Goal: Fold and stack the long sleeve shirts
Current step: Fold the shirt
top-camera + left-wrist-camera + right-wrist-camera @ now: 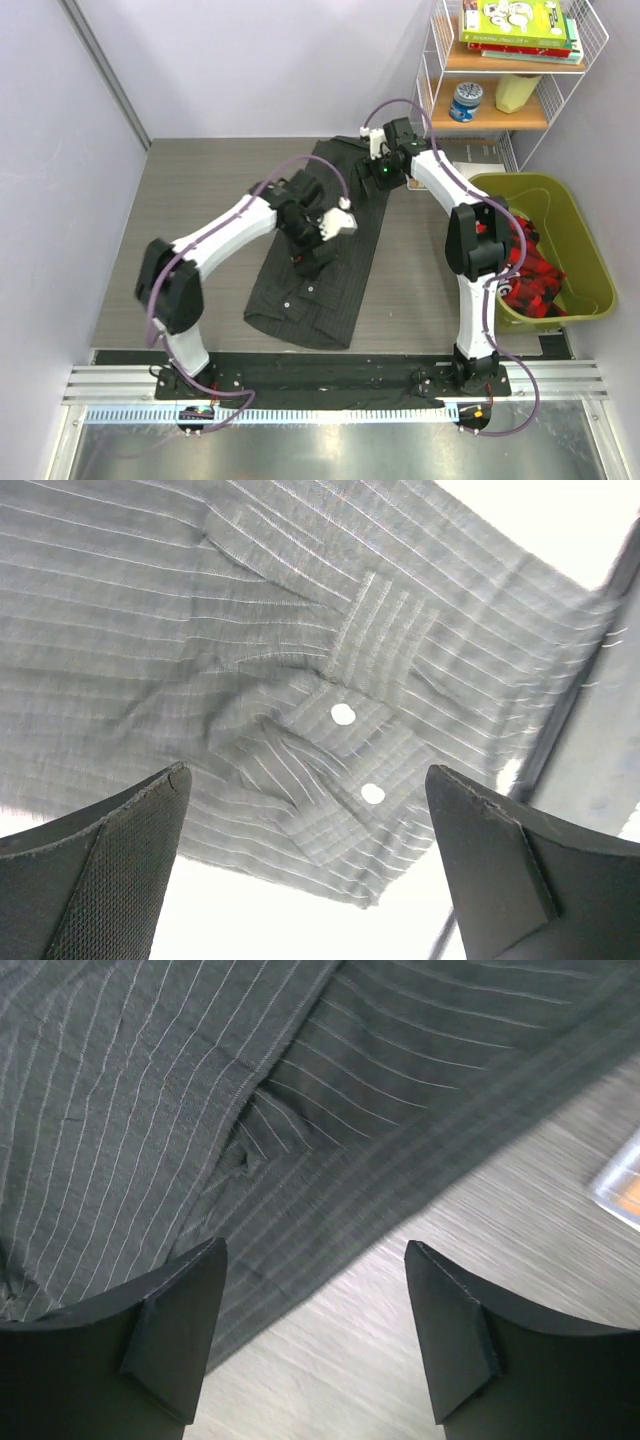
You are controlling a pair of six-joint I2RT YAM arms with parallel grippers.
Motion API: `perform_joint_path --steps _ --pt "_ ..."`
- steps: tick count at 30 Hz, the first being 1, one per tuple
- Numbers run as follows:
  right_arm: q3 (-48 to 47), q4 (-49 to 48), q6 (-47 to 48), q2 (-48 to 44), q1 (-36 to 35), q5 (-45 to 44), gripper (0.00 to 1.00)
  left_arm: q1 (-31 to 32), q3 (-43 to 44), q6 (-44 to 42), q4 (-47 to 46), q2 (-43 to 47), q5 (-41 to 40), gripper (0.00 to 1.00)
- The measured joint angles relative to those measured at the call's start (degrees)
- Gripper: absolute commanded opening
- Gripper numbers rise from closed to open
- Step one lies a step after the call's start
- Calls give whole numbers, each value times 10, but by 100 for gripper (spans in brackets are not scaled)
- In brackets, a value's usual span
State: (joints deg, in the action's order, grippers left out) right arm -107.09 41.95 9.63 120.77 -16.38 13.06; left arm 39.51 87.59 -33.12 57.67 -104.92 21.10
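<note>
Top external view: grey wood-grain table (200, 200), pale walls (270, 60). My left gripper (308, 771) and right gripper (315, 1248) stood spread above the long sleeve shirt (320, 290). I couldn't read the book (515, 22) covers on the shelf (490, 122) beyond the right gripper.

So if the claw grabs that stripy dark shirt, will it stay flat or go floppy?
Probably floppy: the shirt lies creased and folded over itself, so it would likely droop when lifted. It looks thin, so pushing may just bunch it. Its cuff buttons seem the only hard bits.
</note>
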Motion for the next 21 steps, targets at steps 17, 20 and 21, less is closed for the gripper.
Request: perform_joint_path --steps 17,20,21 --pt "-16 36 28 105 -24 12 57 -48 -217 9 -68 22 -74 78" --pt "-20 37 41 105 -26 0 57 -13 -204 20 -68 9 -101 77" --pt "-21 38 45 106 -26 -3 57 -1 -200 27 -67 6 -110 77"
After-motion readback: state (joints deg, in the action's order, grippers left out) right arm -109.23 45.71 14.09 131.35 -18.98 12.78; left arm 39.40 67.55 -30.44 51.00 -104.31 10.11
